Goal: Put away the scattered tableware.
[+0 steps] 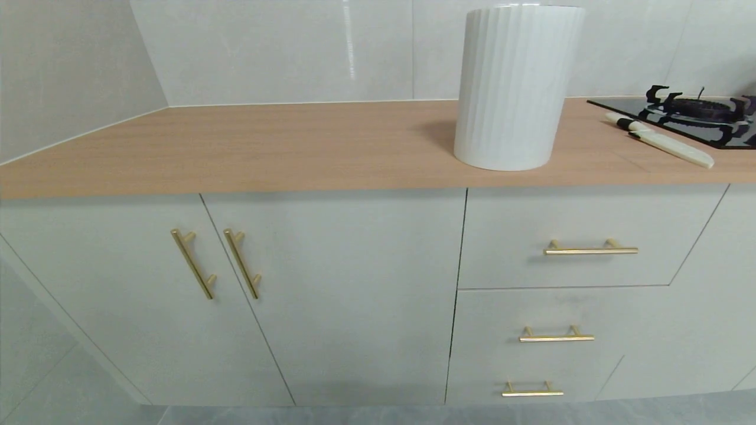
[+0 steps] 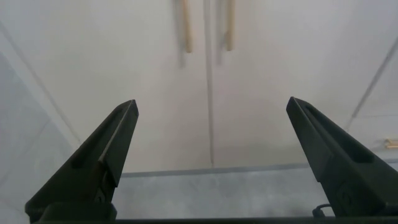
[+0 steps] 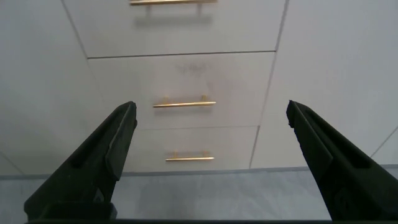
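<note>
A cream-bladed knife [image 1: 661, 140] with a black and white handle lies on the wooden counter [image 1: 266, 147] at the right, beside the edge of the hob. A tall white ribbed container [image 1: 515, 88] stands on the counter left of the knife. My left gripper [image 2: 211, 107] is open and low, facing the two cabinet doors [image 2: 249, 93] with nothing between its fingers. My right gripper [image 3: 211, 111] is open too, facing the stack of drawers [image 3: 183, 87].
A black gas hob [image 1: 691, 115] sits at the counter's far right. Below the counter are two doors with gold handles [image 1: 215, 262] on the left and three drawers with gold handles [image 1: 590, 249] on the right. Tiled walls close the back and left.
</note>
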